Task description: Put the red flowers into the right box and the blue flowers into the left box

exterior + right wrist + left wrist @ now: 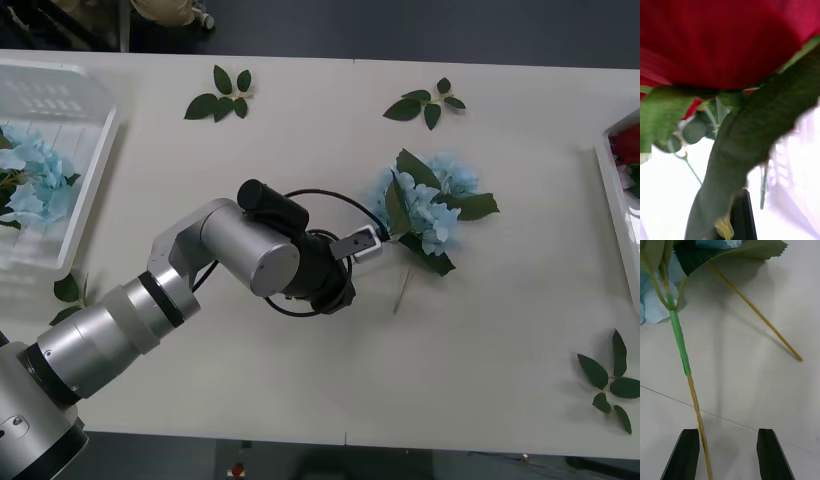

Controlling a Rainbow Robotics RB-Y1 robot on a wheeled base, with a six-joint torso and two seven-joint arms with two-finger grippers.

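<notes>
1. Reaching across the white table (300,400) in the front view, the left arm had its gripper (372,243) right at the near side of a cluster of blue flowers (432,205) lying mid-table. From that cluster, the left box (88,170) sat well off toward the robot's left, already holding more pale blue blooms. The right box (612,195) showed as a white rim well off to the cluster's other side, with a bit of the red flowers (628,145) inside it. Loose leaf sprigs (222,95) lay scattered around the cluster, some beyond it and some nearer the table's front edge.

2. From the right wrist view, a red bloom (726,41) and a big green leaf (752,138) pressed close against the camera, with white ribbed plastic behind them. One dark finger (742,217) poked up by the leaf. I could not tell whether the right gripper was holding anything.

3. From the left wrist view, the left gripper (728,455) stood wide apart, gripping nothing. A thin yellowish stem (696,408) wrapped partway in green tape ran from the blue cluster down between the two black fingers (769,453), close beside one of them. A second bare stem (756,311) slanted away from the cluster across the table.
</notes>
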